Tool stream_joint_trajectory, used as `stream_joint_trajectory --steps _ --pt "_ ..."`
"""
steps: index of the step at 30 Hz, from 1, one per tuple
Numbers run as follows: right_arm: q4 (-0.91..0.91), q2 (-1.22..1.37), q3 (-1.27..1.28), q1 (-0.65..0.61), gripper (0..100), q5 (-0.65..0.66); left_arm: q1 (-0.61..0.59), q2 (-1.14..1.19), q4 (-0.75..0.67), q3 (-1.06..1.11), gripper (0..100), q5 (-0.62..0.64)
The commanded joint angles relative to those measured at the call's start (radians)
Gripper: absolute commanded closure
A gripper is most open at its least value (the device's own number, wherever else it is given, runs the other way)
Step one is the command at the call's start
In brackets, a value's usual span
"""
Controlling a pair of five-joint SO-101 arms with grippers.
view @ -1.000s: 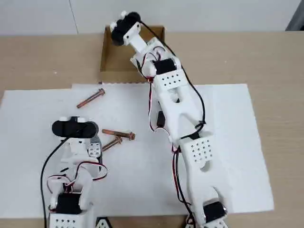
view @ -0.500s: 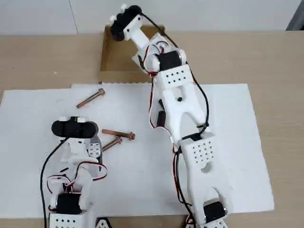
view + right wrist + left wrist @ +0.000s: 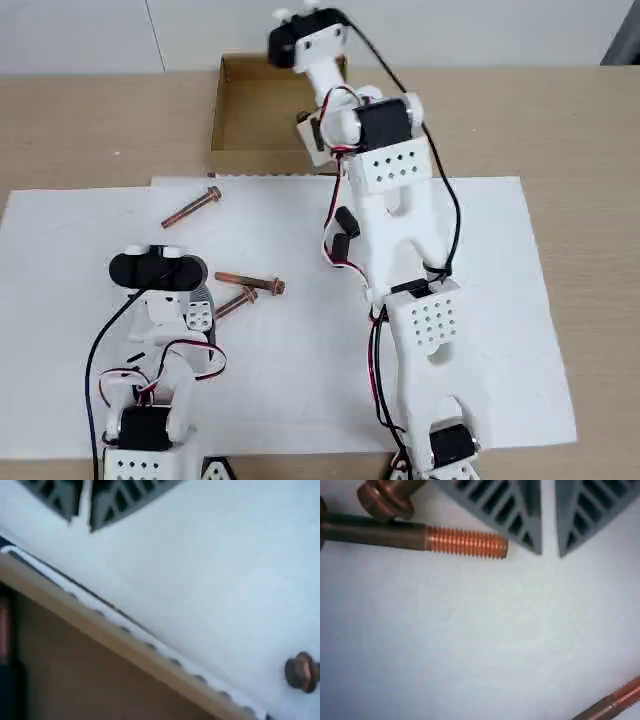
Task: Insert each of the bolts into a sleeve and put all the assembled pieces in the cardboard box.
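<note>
High view: left gripper (image 3: pixel 203 298) low over the white sheet (image 3: pixel 490 250) at the near left, jaws all but closed, holding nothing. Just right of it, two bolts touching. One, the far bolt of the pair (image 3: pixel 250 282), lying left to right, threaded end toward the jaws, head away to the right. The other, the near bolt of the pair (image 3: pixel 235 301), slanting, head against the first one's shank. Farther off, lone bolt (image 3: pixel 190 208), well apart from those jaws, slanting near the sheet's far edge. Beyond the sheet, cardboard box (image 3: pixel 258 112) at the far side of the table (image 3: pixel 580 120). Over by the box, right arm (image 3: pixel 385 165), well apart from the pair. Judged far the nearer for the next pick: left arm (image 3: pixel 150 400).

Left wrist view: jaws a thin slit apart, empty. Threaded tip of the far bolt just beside one jaw's tip, not between the two, long axis crosswise to the slit. Likely needs a short shift right along the bolt and a wider opening before any grip on the shank. Head of the near bolt touching that shank, so some risk of dragging both together.

Right wrist view: right gripper (image 3: pixel 80 524) above the sheet near its far edge, jaws nearly shut, nothing between. Head of the lone bolt on the sheet close to that edge, well apart from these jaws.
</note>
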Motion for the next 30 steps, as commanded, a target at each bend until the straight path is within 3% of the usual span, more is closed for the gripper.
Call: stream_joint_trajectory --steps 1,10,21,27,30 --pt "0.016 -0.077 -0.040 0.039 99.5 -0.075 -0.006 -0.009 0.005 -0.005 99 -0.003" --pt "0.030 -0.107 0.028 0.097 99.5 -0.152 -0.006 -0.009 0.005 -0.005 99 -0.003" --pt "0.013 -0.433 0.678 0.097 99.5 -0.336 -0.006 -0.009 0.005 -0.005 99 -0.003" --pt "0.007 -0.401 0.706 0.097 99.2 -0.387 -0.006 -0.009 0.005 -0.005 99 -0.003" --pt "0.007 -0.352 0.706 0.104 93.3 -0.388 -0.006 -0.009 0.005 -0.005 99 -0.003"
